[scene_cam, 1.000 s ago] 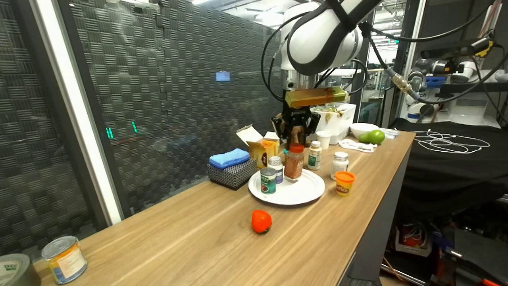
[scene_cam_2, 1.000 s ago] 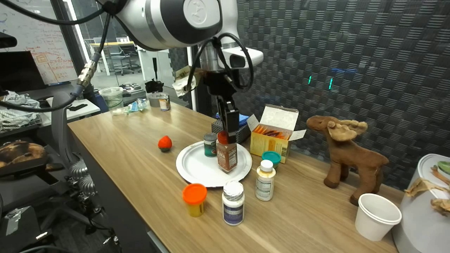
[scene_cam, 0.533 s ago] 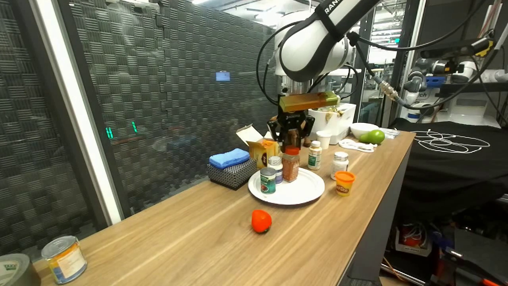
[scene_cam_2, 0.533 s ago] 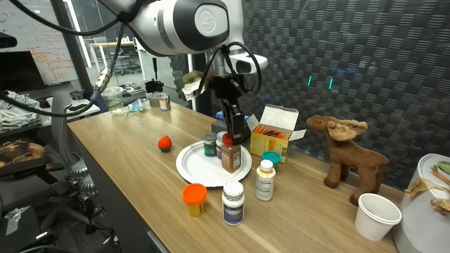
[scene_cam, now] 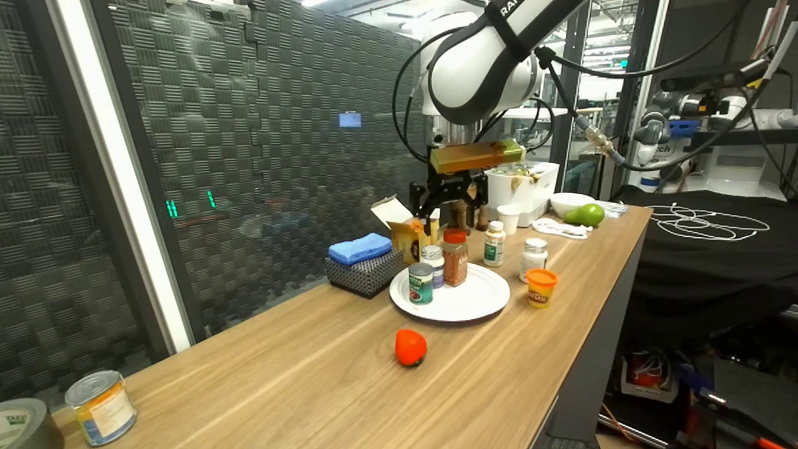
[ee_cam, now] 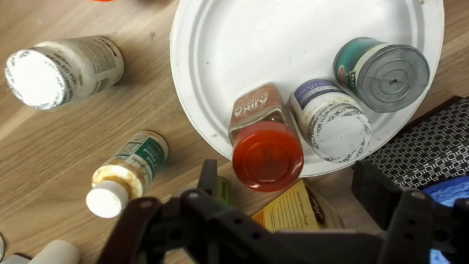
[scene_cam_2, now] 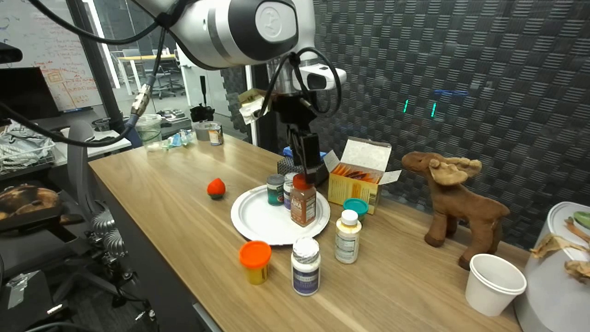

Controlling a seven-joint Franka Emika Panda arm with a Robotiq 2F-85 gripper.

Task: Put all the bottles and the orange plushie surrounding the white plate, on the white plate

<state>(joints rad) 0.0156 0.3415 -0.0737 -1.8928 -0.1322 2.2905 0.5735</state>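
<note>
Pincer (ee_cam: 289, 182), parted and empty, hung near the red-lidded jar (ee_cam: 266, 139), upright on the plate (ee_cam: 285, 47). A low sideways swing risked tipping it into the adjacent bottle (ee_cam: 329, 119). Off the plate: white bottle (ee_cam: 66, 71), nine o'clock, and green-labelled bottle (ee_cam: 128, 172), eight, in the wrist view; orange plushie (scene_cam: 410, 347), seven, in an exterior view. Dark textured wall (scene_cam: 280, 137) backed the wooden table (scene_cam: 299, 374).

plate (ee_cam: 278, 44) cropped at top in wrist view, bottle (scene_cam_2: 287, 193) partly hidden behind jar (scene_cam_2: 303, 208) in an exterior view

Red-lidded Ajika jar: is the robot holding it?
No, the wrist view shows the gripper open, with gaps on both sides of the Ajika jar.
</note>
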